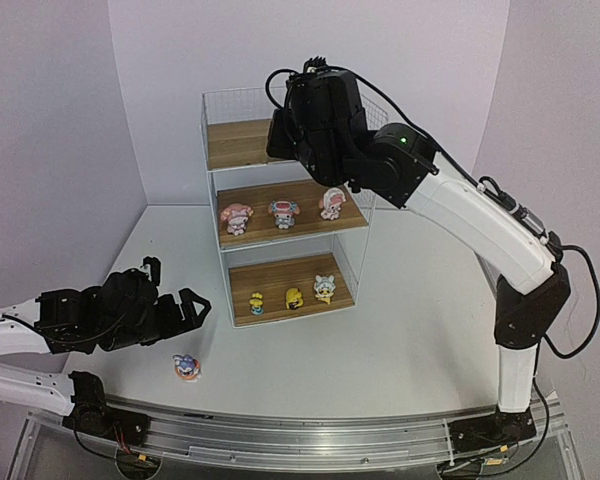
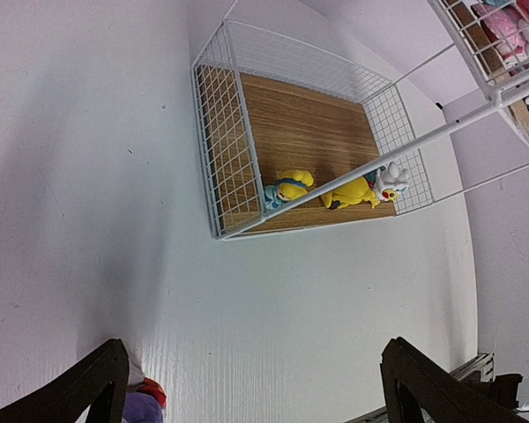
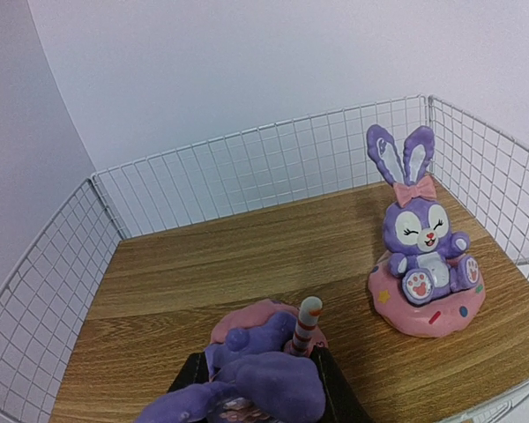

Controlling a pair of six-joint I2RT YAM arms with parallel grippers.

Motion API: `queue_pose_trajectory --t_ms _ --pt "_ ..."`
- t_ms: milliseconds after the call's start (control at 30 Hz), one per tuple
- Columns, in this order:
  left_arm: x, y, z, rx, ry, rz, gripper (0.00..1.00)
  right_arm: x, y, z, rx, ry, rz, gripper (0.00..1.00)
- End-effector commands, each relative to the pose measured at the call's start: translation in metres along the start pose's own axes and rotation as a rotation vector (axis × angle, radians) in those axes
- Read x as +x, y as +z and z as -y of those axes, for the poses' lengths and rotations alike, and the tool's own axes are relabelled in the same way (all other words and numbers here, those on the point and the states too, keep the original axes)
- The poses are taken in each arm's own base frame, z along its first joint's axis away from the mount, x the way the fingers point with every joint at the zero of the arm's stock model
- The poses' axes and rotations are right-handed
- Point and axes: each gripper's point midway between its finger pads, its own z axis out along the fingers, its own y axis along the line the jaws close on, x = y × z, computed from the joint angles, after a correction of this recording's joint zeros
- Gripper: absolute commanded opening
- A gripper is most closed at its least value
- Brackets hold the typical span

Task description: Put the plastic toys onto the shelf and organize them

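The white wire shelf point(image 1: 212, 180) has three wood boards. My right gripper point(image 1: 298, 150) reaches over the top board and is shut on a purple bunny point(image 3: 269, 370) on a pink base, held just above the board. Another purple bunny point(image 3: 420, 247) stands upright on that board at the right. Three pink-and-white toys point(image 1: 282, 212) line the middle board. Three yellowish toys point(image 1: 293, 297) stand on the bottom board and show in the left wrist view point(image 2: 335, 187). A third purple bunny point(image 1: 187, 366) lies on the table, its edge by my left finger point(image 2: 141, 407). My left gripper point(image 1: 185, 310) is open, above the table.
The shelf's wire walls point(image 3: 247, 172) ring the top board on all sides but the front. The white table point(image 1: 410, 320) runs to a metal rail point(image 1: 310, 435) at the near edge. Lilac walls close in the back and sides.
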Motion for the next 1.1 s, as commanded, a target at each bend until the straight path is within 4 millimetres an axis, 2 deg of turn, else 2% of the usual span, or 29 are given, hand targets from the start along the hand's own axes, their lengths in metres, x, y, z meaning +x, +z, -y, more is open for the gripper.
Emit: queue_pose_trajectory --t_ms 0,267,500,733,967,1067 --pt "-0.003 0.002 0.004 0.01 -0.018 0.019 1.0 -0.006 0.003 0.0 -0.003 0.044 0.018 0.25" --pt "-0.003 0.001 0.006 0.015 -0.017 0.017 1.0 -0.001 0.005 0.003 -0.001 0.036 0.003 0.42" --pt "-0.005 0.001 0.009 0.024 -0.013 0.02 1.0 0.0 0.004 0.006 0.0 0.039 -0.001 0.43" --pt "-0.005 0.002 0.012 0.027 -0.007 0.019 1.0 0.003 0.002 0.009 -0.002 0.044 -0.013 0.5" --pt "-0.006 0.001 0.014 0.037 -0.009 0.019 1.0 -0.005 -0.003 0.011 -0.009 0.053 -0.007 0.53" --pt "-0.007 0.0 0.015 0.039 -0.009 0.021 0.99 -0.008 -0.007 0.013 -0.016 0.053 -0.008 0.57"
